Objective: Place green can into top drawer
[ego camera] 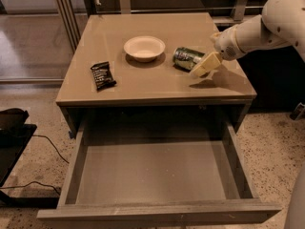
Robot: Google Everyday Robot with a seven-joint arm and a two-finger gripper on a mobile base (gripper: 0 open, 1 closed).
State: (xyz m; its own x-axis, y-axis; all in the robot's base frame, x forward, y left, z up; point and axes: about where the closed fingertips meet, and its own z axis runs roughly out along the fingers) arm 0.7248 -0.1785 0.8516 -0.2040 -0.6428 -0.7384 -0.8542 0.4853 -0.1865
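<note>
Gripper (206,65), a pale cream plastic wedge at the end of the smooth white arm (267,26), hangs low over the right part of the cabinet top, against the right end of the green can (186,58). It is wide open there.

Below it stands the cabinet (157,87), a boxy piece with a flat, faintly glossy tan top. The top drawer (152,173) is pulled far out toward the camera: a wide, shallow, matte grey-brown tray with a flat bottom, low straight walls and a plain front panel.

On the cabinet top, near the middle and toward the back, sits a round, shallow off-white bowl (144,47). Just right of the bowl the green can lies on its side, a shiny dark-green metal cylinder with a silvery end. Well apart on the left lies a flat black snack wrapper (102,75), rectangular and slightly crinkled, with pale print.
</note>
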